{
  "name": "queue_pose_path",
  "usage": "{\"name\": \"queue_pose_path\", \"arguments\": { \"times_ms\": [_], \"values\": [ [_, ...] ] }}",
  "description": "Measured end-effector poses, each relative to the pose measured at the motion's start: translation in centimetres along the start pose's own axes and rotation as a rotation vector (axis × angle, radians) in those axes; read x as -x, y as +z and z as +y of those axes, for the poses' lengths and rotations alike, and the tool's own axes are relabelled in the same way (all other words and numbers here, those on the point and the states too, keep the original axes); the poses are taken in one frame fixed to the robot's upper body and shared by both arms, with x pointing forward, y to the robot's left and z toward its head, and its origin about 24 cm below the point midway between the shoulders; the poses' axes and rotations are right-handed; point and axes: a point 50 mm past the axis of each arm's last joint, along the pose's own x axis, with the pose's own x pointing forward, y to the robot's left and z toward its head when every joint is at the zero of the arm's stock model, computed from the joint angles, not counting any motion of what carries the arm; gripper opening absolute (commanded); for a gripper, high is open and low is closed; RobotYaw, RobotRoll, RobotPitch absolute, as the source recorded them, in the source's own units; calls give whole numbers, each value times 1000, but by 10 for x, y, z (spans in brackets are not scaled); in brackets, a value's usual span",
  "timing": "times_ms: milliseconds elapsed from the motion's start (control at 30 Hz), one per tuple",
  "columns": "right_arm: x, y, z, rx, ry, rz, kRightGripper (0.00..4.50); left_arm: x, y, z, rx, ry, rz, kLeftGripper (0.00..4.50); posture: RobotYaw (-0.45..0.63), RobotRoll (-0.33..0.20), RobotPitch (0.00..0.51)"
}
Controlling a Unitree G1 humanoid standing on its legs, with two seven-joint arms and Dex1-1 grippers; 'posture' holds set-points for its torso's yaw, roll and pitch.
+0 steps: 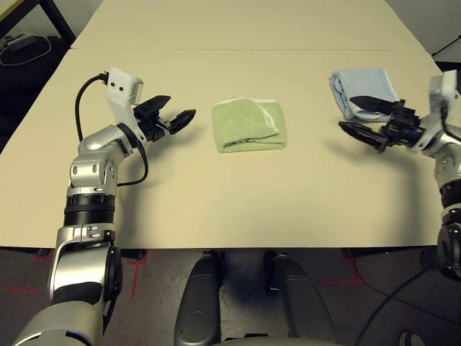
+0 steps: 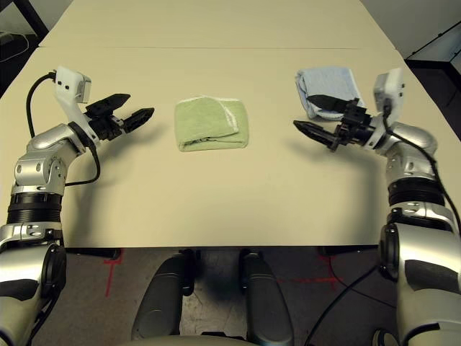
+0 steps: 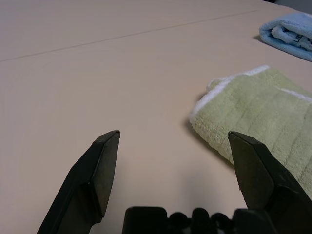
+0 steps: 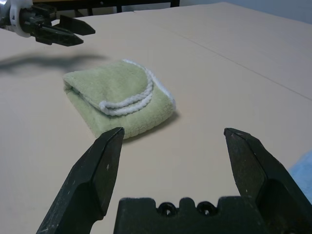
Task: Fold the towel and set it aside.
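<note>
The light green towel lies folded into a small thick rectangle at the middle of the table, its white edging on top. My left gripper hovers open a short way to the towel's left, pointing at it, with nothing between its fingers. Over on the towel's right my right gripper also stands open and holds nothing, well apart from the cloth. In the right wrist view the towel lies beyond the spread fingers, with the left gripper behind it.
A pale blue folded towel lies at the back right, just behind my right gripper. A seam crosses the beige table farther back. Dark floor and cables show past the table's left and right edges.
</note>
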Motion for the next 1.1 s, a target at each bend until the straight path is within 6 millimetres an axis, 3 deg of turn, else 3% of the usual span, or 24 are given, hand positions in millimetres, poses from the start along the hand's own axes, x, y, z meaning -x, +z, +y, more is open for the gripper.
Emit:
{"name": "queue_pose_path", "arguments": {
  "times_ms": [300,533,733,1100],
  "values": [
    [-5,-5,2,-9,62,25,4475,3,-9,-3,17,-42,9,4500,133,0,199],
    [-8,-4,2,17,99,51,4475,6,-15,-11,15,-183,46,4500,129,0,201],
    [-9,-8,4,15,113,73,4475,9,-13,-24,248,-321,60,4500,134,0,203],
    [-11,-8,4,35,118,76,4475,-13,-7,-26,606,-289,170,4500,131,0,207]
  ]
}}
